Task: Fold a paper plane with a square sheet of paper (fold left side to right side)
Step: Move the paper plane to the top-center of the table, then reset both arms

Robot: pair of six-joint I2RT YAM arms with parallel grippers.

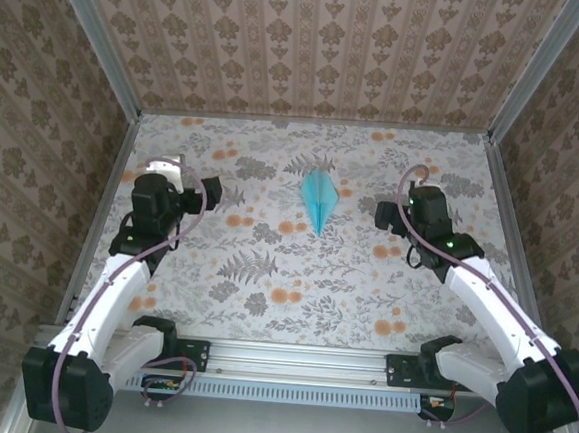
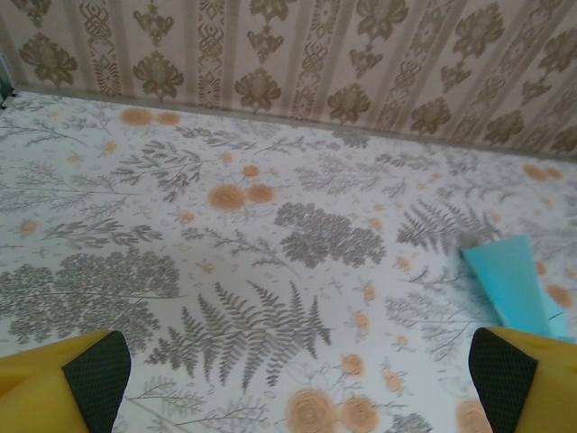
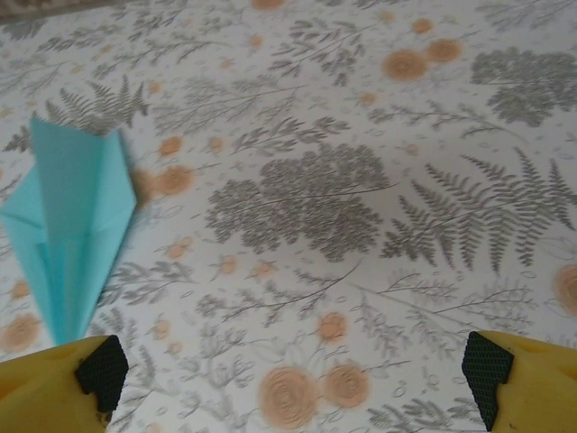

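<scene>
Top external view: the paper plane (image 1: 318,201) lies flat on the floral table (image 1: 265,275), in its far half, between the two grippers and touching neither
Long axis of the plane: runs far to near, slim nose toward the arm bases, broader tail toward the back wall
State of left gripper (image 1: 211,192): jaws spread wide with nothing between them
Plane from left gripper: off to its right and well apart; the left wrist view catches the plane (image 2: 514,284) at the right edge of the frame
State of right gripper (image 1: 383,216): jaws spread wide and empty
Plane from right gripper: to its left and near; in the right wrist view the plane (image 3: 72,216) sits at the left, nose toward the camera
Nearer arm: the right one, by a clear margin
Task progress: judging by the dart shape and centre crease, the folding looks done
Coming move: any reach would likely cross the long axis from the side, easiest for the right arm
</scene>
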